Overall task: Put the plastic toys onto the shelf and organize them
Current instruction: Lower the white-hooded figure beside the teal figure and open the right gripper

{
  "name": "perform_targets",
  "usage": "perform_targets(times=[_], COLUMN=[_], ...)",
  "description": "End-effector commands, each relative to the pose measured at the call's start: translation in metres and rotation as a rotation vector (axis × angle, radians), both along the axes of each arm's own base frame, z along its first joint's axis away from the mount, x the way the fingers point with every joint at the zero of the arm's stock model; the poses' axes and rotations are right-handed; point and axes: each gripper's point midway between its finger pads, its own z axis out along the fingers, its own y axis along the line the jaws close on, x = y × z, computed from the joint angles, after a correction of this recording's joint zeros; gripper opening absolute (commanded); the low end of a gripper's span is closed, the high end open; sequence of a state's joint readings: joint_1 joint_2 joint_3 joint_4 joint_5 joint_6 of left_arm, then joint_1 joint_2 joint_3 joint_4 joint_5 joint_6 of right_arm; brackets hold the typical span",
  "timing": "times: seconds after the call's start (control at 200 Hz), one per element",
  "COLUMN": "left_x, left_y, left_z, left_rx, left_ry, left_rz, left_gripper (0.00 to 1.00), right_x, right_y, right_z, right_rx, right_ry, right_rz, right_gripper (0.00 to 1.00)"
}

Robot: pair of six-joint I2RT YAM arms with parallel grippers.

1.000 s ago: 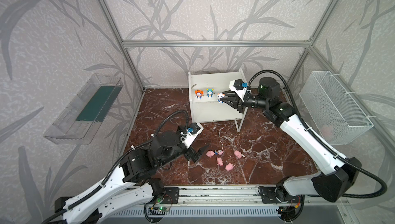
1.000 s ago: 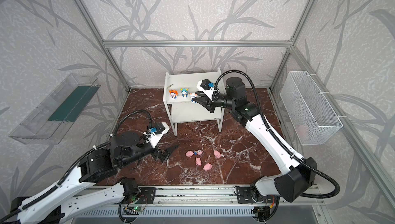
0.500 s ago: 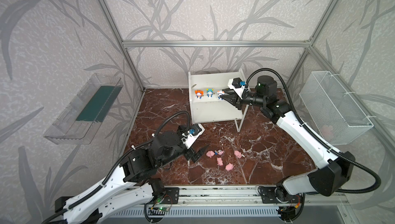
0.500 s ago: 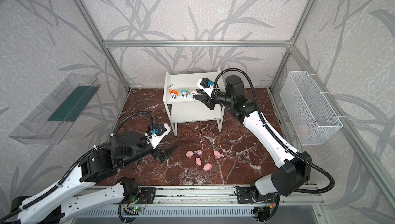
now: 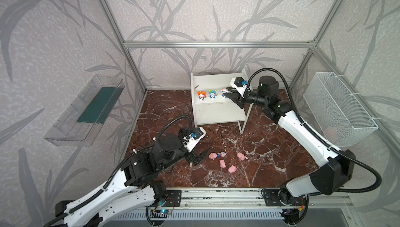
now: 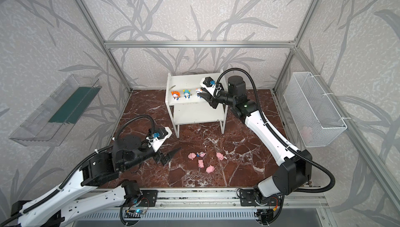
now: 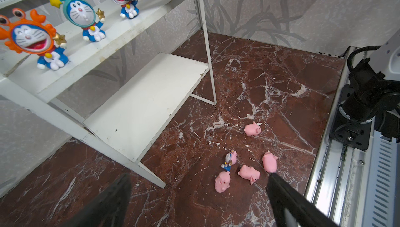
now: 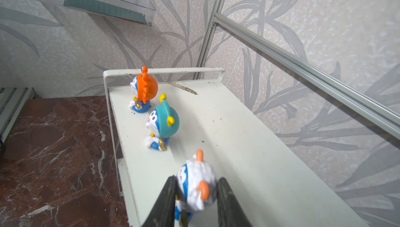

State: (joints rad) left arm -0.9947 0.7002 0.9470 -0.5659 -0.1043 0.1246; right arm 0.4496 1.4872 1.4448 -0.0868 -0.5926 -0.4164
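Observation:
The white two-tier shelf [image 5: 216, 80] stands at the back of the marble floor. An orange-hooded figurine [image 5: 201, 95] and a teal-hooded one [image 5: 212, 94] stand on its top board. Beside them, my right gripper [image 5: 227, 93] is shut on a white-hooded figurine [image 8: 194, 191], whose feet are at the board. Several pink pigs [image 5: 223, 163] lie on the floor, with a pink-hooded figurine [image 7: 229, 159] on its side among them. My left gripper [image 7: 199, 175] hangs open and empty, high over the floor, left of the pigs.
The shelf's lower board [image 5: 216, 113] is bare. A clear tray with a green base [image 5: 95, 106] hangs on the left wall. A white wire basket [image 5: 337, 106] on the right wall holds something pink. The arms' rail [image 5: 216, 197] runs along the front edge.
My right gripper has carried the white-hooded figurine a little further back along the top board, and its arm has straightened slightly. The left arm has not moved.

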Motion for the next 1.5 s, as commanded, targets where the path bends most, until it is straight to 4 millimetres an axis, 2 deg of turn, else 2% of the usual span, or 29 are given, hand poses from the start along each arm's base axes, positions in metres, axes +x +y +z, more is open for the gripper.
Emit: perform_targets(times=[0.0, 0.27, 0.965, 1.275, 1.494], left_x=[0.0, -0.001, 0.0, 0.001, 0.001], left_y=[0.002, 0.002, -0.001, -0.001, 0.0], left_z=[0.0, -0.002, -0.001, -0.002, -0.003], left_rx=[0.006, 0.004, -0.005, 0.001, 0.0], left_ry=[-0.026, -0.026, -0.019, -0.022, -0.021], left_rz=[-0.005, -0.006, -0.008, -0.004, -0.004], left_gripper=[0.99, 0.99, 0.99, 0.99, 0.99], right_x=[0.006, 0.001, -0.009, -0.015, -0.012], right_y=[-0.004, -0.007, -0.028, -0.028, -0.029], right_z=[0.012, 0.012, 0.019, 0.009, 0.003], right_rx=[0.005, 0.006, 0.004, -0.023, -0.041], right_ry=[-0.047, -0.051, -0.063, -0.031, -0.001], right_rz=[-0.022, -0.033, -0.07, -0.047, -0.058], right_gripper=[0.22, 0.32, 0.42, 0.45, 0.46])
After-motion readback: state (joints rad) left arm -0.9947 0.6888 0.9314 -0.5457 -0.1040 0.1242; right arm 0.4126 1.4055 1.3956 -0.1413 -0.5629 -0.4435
